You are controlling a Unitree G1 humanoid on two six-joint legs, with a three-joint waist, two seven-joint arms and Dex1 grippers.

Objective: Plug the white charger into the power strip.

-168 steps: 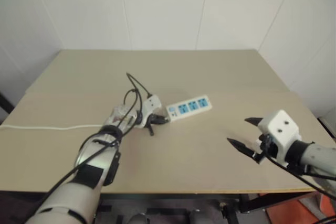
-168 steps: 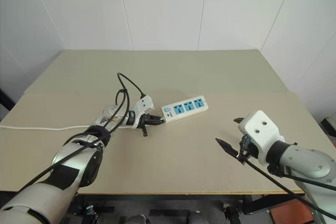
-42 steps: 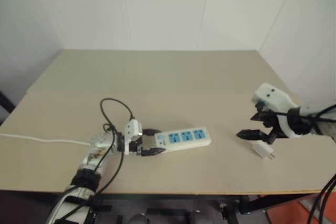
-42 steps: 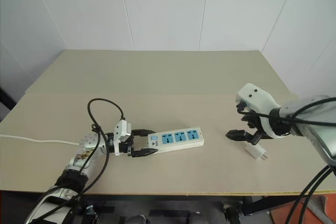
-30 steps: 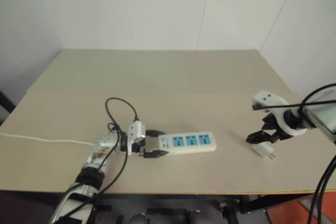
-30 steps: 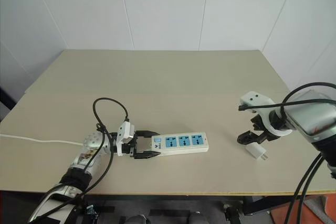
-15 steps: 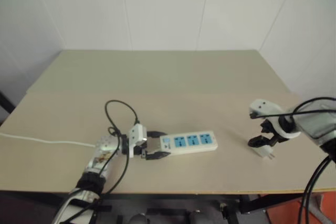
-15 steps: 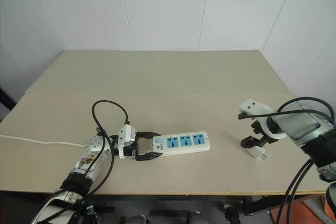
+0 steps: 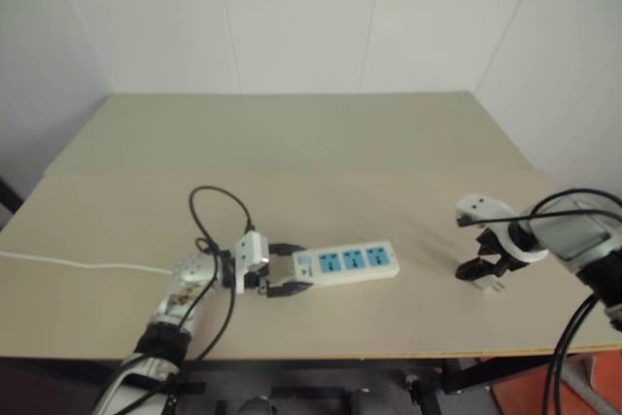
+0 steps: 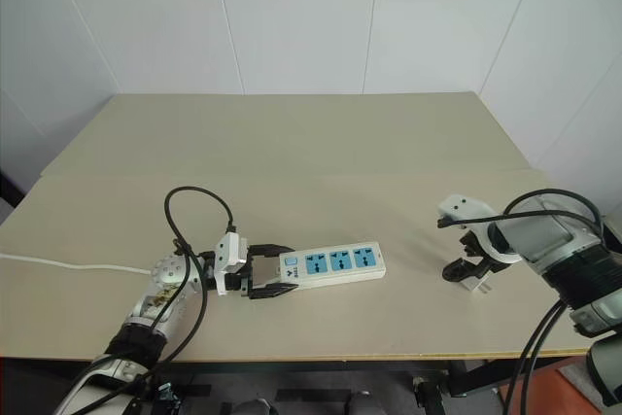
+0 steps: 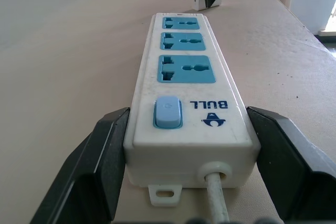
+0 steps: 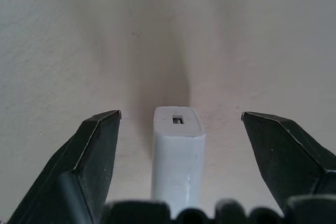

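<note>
Head pair looks down over the table [image 10: 292,143]; wrist cameras sit close.

Beige table [image 10: 292,143], white walls behind. My left gripper [image 10: 275,276] sits low on the table, its black fingers either side of the switch end of the power strip [image 10: 330,263]; can't tell from here if they press on it. Strip lies flat, three blue sockets face up in a row, running toward my right. Thin white cord [image 10: 68,263] trails off to the left table edge. Black cable [image 10: 194,203] loops above my left wrist. My right gripper [image 10: 468,274] points down at the white charger [image 10: 475,282] on the table, well apart from the strip, fingers around it; contact unclear.
</note>
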